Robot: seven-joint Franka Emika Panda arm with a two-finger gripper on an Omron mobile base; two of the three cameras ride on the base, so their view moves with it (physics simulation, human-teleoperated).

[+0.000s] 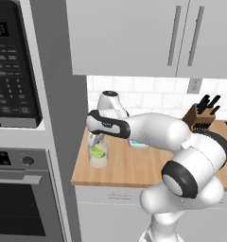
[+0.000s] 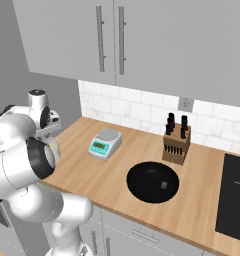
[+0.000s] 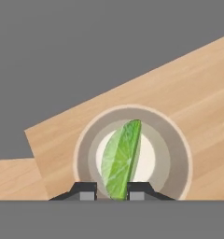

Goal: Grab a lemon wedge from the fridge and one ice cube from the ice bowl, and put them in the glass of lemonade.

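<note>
The left base view looks forward and down from behind the arm (image 1: 181,156) at the desk's (image 1: 134,170) left end beside the oven. The right base view faces the same desk (image 2: 92,165) from the other side, taking in more rightward. The hand view looks straight down, close over the glass (image 3: 132,154).

Arm bent, reaching left, wrist turned down. Gripper (image 1: 95,140) vertical, jaws nearly closed, the wedge (image 3: 120,160) lying in the glass below the fingertips (image 3: 87,191).
</note>
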